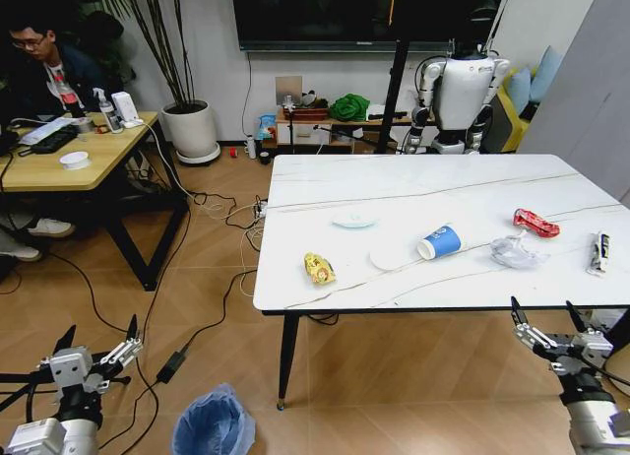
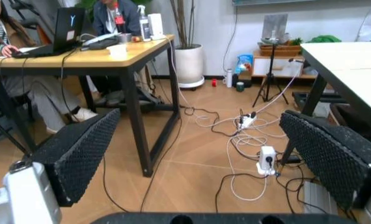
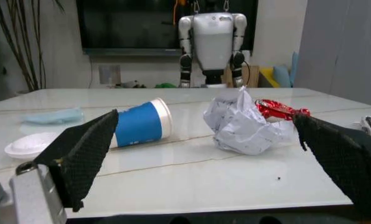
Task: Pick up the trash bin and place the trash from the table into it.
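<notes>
The trash bin (image 1: 214,423), lined with a light-blue bag, stands on the floor by the table's near left leg, just right of my open left gripper (image 1: 98,329). On the marble table (image 1: 325,184) lie a yellow snack packet (image 1: 318,268), a white lid (image 1: 389,256), a pale film (image 1: 353,220), a blue-and-white paper cup (image 1: 440,242) on its side, crumpled clear film (image 1: 517,250), a red wrapper (image 1: 535,223) and a black-and-white sachet (image 1: 598,252). My right gripper (image 1: 542,307) hangs open below the table's front edge. The right wrist view faces the cup (image 3: 139,125), film (image 3: 241,123) and wrapper (image 3: 279,109) between its fingers (image 3: 86,154).
A wooden desk (image 1: 98,155) with a seated person stands at the left. Cables and a power strip (image 2: 265,158) cross the floor between desk and table. A white plant pot (image 1: 190,130) and a parked humanoid robot (image 1: 458,96) stand by the back wall.
</notes>
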Controlling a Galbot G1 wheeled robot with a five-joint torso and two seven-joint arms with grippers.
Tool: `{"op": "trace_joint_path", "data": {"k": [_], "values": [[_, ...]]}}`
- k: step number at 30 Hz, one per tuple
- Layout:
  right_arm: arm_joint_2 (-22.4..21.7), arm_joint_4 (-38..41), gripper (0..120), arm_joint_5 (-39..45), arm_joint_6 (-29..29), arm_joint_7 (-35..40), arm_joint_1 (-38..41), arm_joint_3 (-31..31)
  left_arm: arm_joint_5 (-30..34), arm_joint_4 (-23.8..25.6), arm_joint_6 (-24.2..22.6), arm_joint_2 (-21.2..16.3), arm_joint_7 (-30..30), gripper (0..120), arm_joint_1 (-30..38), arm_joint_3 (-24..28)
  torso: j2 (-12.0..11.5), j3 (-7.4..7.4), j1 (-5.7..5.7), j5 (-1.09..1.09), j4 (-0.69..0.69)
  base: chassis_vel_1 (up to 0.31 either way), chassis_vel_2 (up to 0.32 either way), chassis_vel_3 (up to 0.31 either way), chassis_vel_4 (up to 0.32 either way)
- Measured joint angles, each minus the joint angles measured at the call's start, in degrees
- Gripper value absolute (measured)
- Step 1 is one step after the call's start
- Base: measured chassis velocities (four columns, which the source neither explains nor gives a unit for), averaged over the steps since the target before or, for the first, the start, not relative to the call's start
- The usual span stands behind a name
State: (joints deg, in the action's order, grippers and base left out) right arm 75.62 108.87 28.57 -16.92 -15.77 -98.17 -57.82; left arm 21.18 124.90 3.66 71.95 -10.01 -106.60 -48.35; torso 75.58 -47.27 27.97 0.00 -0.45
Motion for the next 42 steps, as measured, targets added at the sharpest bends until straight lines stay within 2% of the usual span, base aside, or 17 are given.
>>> {"op": "trace_joint_path", "data": {"k": [28, 42], "values": [[0.10, 0.28, 100, -0.01, 0.17, 0.20, 0.29, -0.68, 1.05, 0.37, 0.16, -0.45, 0.11, 100, 0.34, -0.01, 0.00, 0.00, 0.00, 0.00, 0.00, 0.000, 0.000, 0.000, 0.000], [0.73, 0.46, 100, 0.03, 0.27, 0.26, 0.75, -0.85, 1.38, 0.71, -0.59, -1.22, 0.39, 100, 0.23, -0.12, -3.73, 2.02, -1.69, 0.00, 0.00, 0.000, 0.000, 0.000, 0.000]]}}
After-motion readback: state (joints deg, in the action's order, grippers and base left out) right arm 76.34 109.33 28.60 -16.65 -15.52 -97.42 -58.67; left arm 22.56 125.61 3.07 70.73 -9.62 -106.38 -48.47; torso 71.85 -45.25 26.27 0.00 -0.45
